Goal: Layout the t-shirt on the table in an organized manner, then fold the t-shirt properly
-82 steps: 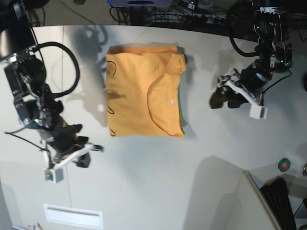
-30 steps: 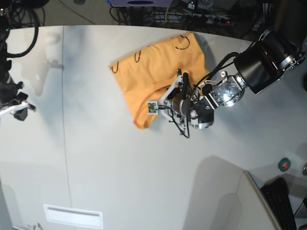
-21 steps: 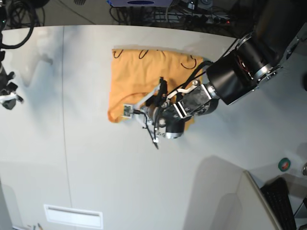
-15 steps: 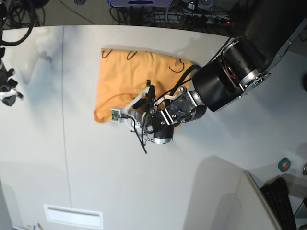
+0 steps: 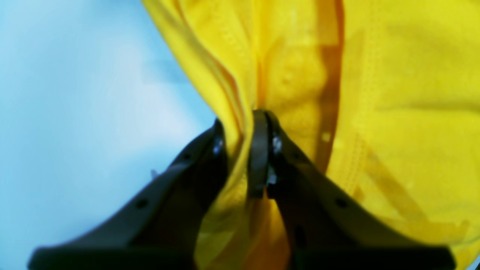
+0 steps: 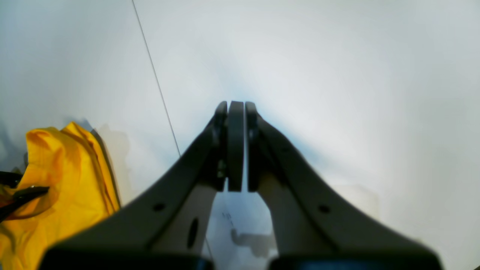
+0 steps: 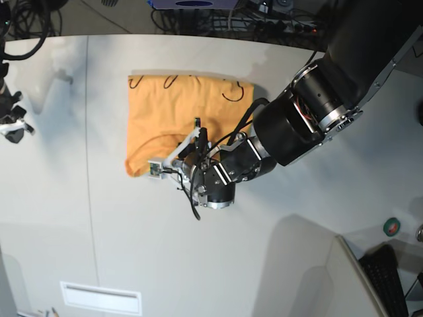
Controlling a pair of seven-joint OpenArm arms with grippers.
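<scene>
Fingers [image 5: 258, 150] pinching t-shirt [image 7: 172, 112], fold blurred

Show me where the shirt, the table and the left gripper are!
shirt [image 7: 178, 105], base view, flat orange cloth near its top edge.
table [image 7: 99, 251], base view, bare white top.
left gripper [image 5: 240, 123], left wrist view, fingertips pinching the shirt.

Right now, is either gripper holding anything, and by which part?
The left gripper is pinching the orange-yellow cotton t-shirt by a bunched fold at its edge. The right gripper is shut on nothing, above the bare white-grey table.
</scene>
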